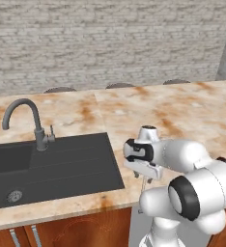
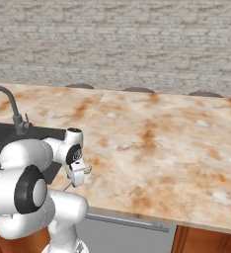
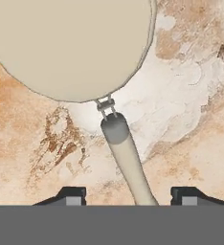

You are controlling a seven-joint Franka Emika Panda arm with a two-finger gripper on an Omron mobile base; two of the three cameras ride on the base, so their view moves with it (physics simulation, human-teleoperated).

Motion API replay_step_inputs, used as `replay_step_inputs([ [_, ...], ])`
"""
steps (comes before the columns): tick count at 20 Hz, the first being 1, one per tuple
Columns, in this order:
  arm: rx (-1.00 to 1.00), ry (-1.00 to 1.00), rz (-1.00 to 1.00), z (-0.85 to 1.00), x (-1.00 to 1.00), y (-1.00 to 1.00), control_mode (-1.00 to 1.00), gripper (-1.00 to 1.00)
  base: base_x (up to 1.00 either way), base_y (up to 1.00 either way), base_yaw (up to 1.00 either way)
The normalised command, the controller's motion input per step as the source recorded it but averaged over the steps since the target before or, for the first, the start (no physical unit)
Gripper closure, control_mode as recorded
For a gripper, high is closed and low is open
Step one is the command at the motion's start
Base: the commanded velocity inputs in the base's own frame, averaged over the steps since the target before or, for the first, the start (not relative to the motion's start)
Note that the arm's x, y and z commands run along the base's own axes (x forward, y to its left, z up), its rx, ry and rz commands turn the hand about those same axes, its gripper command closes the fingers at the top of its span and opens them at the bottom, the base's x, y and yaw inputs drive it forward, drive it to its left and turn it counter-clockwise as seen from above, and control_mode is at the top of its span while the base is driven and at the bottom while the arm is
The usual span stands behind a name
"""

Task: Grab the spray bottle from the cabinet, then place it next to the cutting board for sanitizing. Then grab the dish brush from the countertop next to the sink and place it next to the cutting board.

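Pincer point(image 2: 79, 182) low over countertop point(image 2: 157, 143)

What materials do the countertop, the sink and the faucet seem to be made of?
Countertop: polished marble-like stone, judging by beige with orange-brown veined blotches. Sink: matte dark grey, perhaps composite or coated metal; no shine. Faucet: grey metal, probably brushed, smooth curved tube.

Both base cameras sit behind the arm, looking forward and down across the countertop point(image 1: 182, 111) toward the brick wall point(image 1: 110, 43). The left one takes in part of the sink point(image 1: 52, 166) and the whole faucet point(image 1: 25, 120); the right one catches just their edge and more open slab. The hand camera looks straight down, very near the marble, at the dish brush point(image 3: 99, 95).
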Motion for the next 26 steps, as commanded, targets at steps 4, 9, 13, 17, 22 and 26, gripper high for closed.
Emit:
replay_step_inputs([
  [4, 0.00, -0.01, 0.14, -0.47, 0.13, 0.15, -1.00, 1.00, 0.00, 0.00, 0.00],
  [9, -0.02, 0.00, 0.04, -0.26, 0.04, 0.16, -1.00, 1.00, 0.00, 0.00, 0.00],
  [13, 0.06, -0.04, -0.05, 0.50, -0.51, -0.01, -1.00, 1.00, 0.00, 0.00, 0.00],
  [17, 0.05, 0.00, 0.00, 1.00, -0.52, 0.00, -1.00, 1.00, 0.00, 0.00, 0.00],
  [22, 0.03, -0.21, 0.00, 1.00, -0.41, -0.02, -1.00, 1.00, 0.00, 0.00, 0.00],
  [26, 0.03, -0.39, 0.00, 1.00, -0.36, 0.00, -1.00, 1.00, 0.00, 0.00, 0.00],
])
